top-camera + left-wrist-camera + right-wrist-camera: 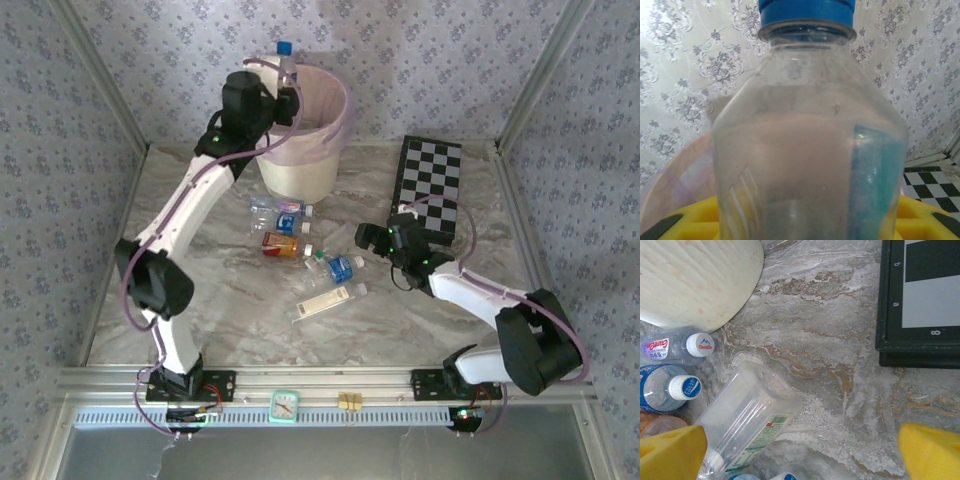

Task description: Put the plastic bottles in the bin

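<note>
My left gripper [287, 100] is letting go of a clear plastic bottle [287, 62] with a blue cap, held upright over the near-left rim of the bin [325, 150]. In the left wrist view that bottle [805, 150] stands between my yellow fingers [675, 222], with the pink-lined bin [675, 170] behind it. Several more plastic bottles [285, 243] lie on the table in front of the bin. My right gripper [368, 238] hangs open just right of them. Below it lie a square clear bottle [742, 422] and two white-capped bottles [670, 389]; nothing sits between its fingers [670, 455].
A black-and-white checkerboard [432, 185] lies flat at the back right, its edge [920, 347] close to my right gripper. Patterned walls close in the table on three sides. A small clock [285, 405] sits on the front rail.
</note>
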You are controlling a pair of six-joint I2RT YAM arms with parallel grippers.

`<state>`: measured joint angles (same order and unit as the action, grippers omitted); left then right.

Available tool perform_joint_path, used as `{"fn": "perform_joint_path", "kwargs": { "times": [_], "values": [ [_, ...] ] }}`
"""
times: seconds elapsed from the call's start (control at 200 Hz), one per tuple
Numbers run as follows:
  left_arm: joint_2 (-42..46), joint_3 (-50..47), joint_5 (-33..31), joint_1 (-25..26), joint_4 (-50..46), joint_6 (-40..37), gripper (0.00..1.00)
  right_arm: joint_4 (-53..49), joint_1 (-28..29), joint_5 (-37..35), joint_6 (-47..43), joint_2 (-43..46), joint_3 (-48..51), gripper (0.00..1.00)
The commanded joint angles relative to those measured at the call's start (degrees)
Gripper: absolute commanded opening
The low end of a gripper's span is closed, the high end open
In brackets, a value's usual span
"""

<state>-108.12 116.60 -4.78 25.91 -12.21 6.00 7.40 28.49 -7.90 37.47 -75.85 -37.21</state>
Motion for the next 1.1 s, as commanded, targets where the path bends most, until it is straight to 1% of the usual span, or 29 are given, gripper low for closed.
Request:
{"fn": "perform_joint_path", "kwargs": {
  "times": [0.0, 0.17, 0.225, 0.275, 0.415, 0.525, 0.575, 0.68, 0.785, 0.97, 1.094],
  "values": [
    [-5.96, 11.63, 1.52, -0.49, -9.10, -3.09, 0.44, -0.02, -0.51, -0.88, -1.00, 2.11, 1.57, 1.00],
    [-17.79, 29.09, 1.25, -0.60, -20.62, -4.11, 0.46, -0.19, -0.93, -1.33, -1.00, 3.60, 2.73, 1.00],
    [-20.60, 32.68, 1.01, -0.69, -22.86, -4.03, 0.46, -0.24, -1.14, -1.33, -1.05, 3.78, 2.84, 1.00],
    [-22.04, 33.96, 0.93, -0.69, -23.43, -3.94, 0.46, -0.35, -1.21, -1.33, -1.00, 4.00, 2.98, 1.00],
    [-23.47, 34.05, 0.47, -0.68, -23.04, -3.65, 0.48, -0.63, -1.45, -1.59, -1.00, 4.42, 3.28, 1.00],
    [-23.75, 34.05, 0.47, -0.71, -23.05, -3.38, 0.52, -0.54, -1.58, -1.59, -1.01, 4.59, 3.46, 1.00],
    [-23.81, 34.05, 0.40, -0.73, -23.21, -3.31, 0.56, -0.46, -1.63, -1.53, -1.00, 4.57, 3.47, 1.00],
    [-23.47, 34.22, 0.43, -0.69, -23.18, -2.80, 0.70, -0.24, -1.66, -1.33, -1.04, 4.37, 3.40, 1.00],
    [-22.65, 34.22, 0.94, -0.69, -23.14, -2.28, 0.77, -0.24, -1.68, -0.98, -1.00, 4.08, 3.21, 1.00],
    [-19.24, 33.12, 2.75, -0.53, -23.13, -0.09, 0.81, 0.81, -1.59, 0.54, 1.10, 2.76, 3.06, 1.00],
    [-13.73, 26.30, 3.95, 0.08, -19.53, 1.01, 0.83, 0.78, -0.75, 1.81, 1.88, 0.66, 2.00, 1.00]
  ]
}}
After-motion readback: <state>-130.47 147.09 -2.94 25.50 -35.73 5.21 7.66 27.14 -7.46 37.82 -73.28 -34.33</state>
